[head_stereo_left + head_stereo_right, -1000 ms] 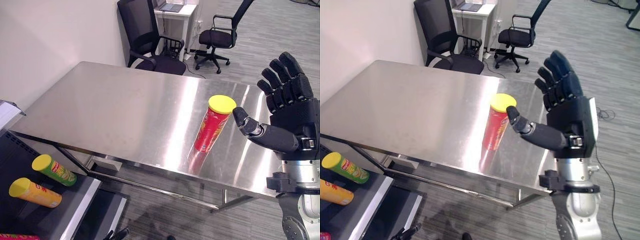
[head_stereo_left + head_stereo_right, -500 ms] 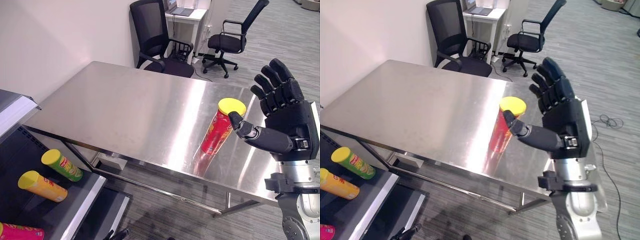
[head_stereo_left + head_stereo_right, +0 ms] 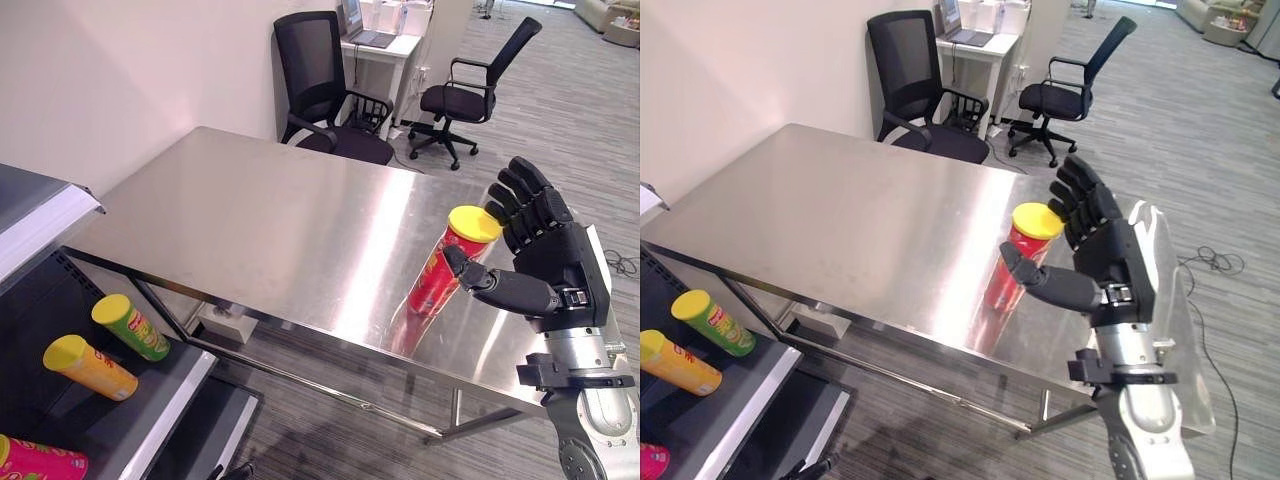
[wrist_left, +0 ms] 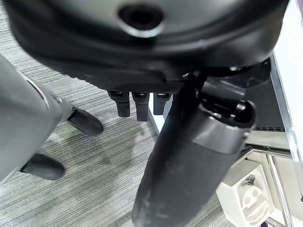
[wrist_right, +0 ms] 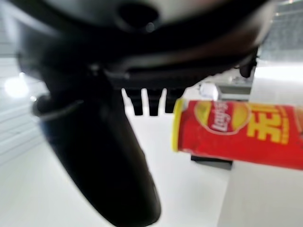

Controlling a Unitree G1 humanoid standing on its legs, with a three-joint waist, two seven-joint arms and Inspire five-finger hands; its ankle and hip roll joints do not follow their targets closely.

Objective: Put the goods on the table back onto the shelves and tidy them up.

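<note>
A red can with a yellow lid (image 3: 443,272) stands upright on the steel table (image 3: 250,220), near its front right edge. My right hand (image 3: 548,262) is open close beside the can, at the height of its lid. Its thumb (image 3: 492,286) reaches in front of the can's upper part. In the right wrist view the red can (image 5: 246,133) lies just past the straight fingers (image 5: 147,102), with a gap between them. My left hand (image 4: 189,156) hangs low over the floor with its fingers (image 4: 137,103) relaxed.
A dark shelf (image 3: 170,405) at the lower left holds a green can (image 3: 130,327), an orange can (image 3: 90,368) and a pink can (image 3: 40,462), all standing upright. Beyond the table stand two black office chairs (image 3: 325,90) (image 3: 470,85) and a white desk (image 3: 375,42).
The camera has shifted, bringing more of the shelf into sight. My right hand has come down and in toward the can; its thumb, formerly to the can's right, now crosses in front of it.
</note>
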